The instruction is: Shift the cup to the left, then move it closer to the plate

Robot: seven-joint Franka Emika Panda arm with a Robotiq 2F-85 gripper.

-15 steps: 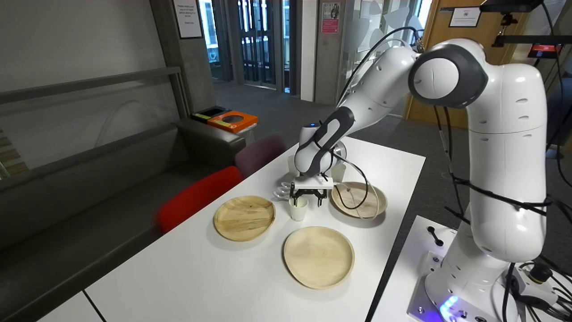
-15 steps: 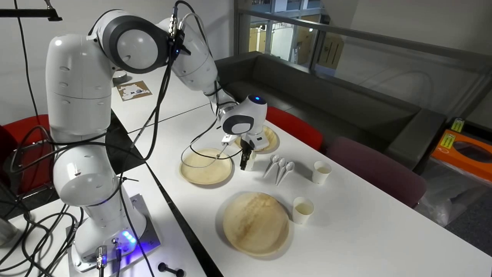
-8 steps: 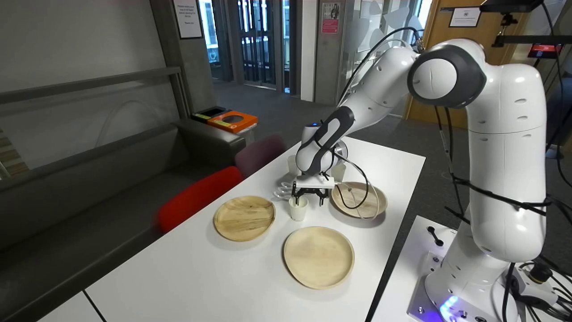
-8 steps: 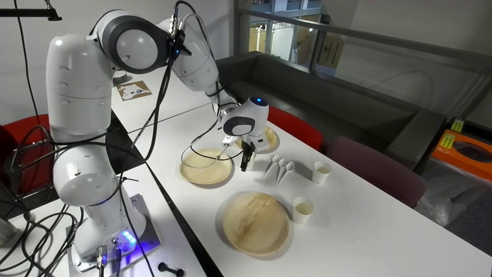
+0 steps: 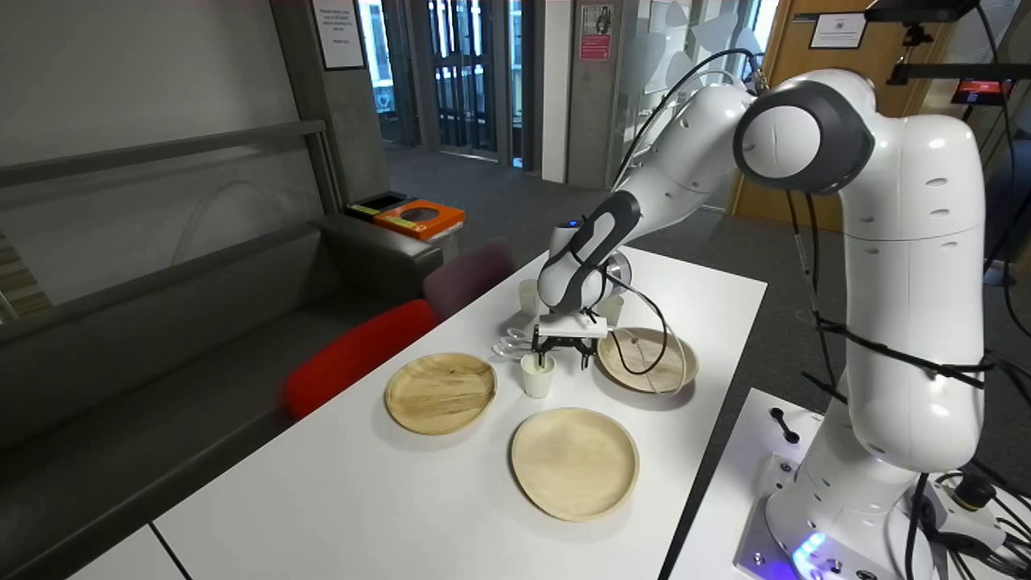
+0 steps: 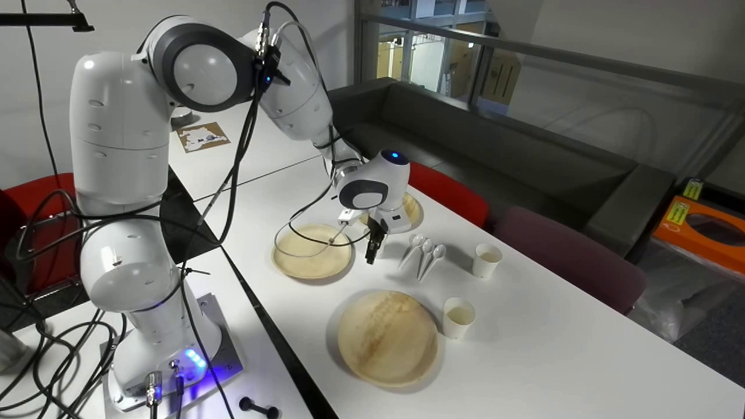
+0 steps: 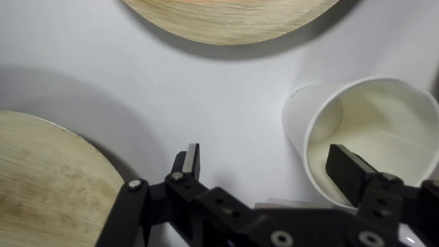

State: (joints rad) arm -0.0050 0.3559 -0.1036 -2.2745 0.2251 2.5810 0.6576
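Observation:
The small white cup (image 5: 538, 379) stands upright on the table; only a sliver of the cup (image 6: 382, 249) shows behind the gripper in an exterior view. In the wrist view the cup (image 7: 301, 113) is at the right. The shallow wood-grained plate (image 5: 441, 393) lies left of the cup; that plate (image 6: 414, 208) is partly hidden by the arm in an exterior view. My gripper (image 5: 563, 365) is open and empty. In the wrist view, one finger of the gripper (image 7: 265, 151) overlaps the cup's mouth and the other is outside; I cannot tell whether the finger reaches inside.
A wider plain tan plate (image 5: 574, 463) also shows at the top of the wrist view (image 7: 233, 25). A deeper tan dish (image 6: 388, 338) is near the gripper. Several white spoons (image 6: 424, 253) lie beside the cup. Two more white cups (image 6: 486, 260) (image 6: 458, 318) stand farther along the table.
The gripper has moved slightly to the right in both exterior views, staying open. The cup and the plates have not moved.

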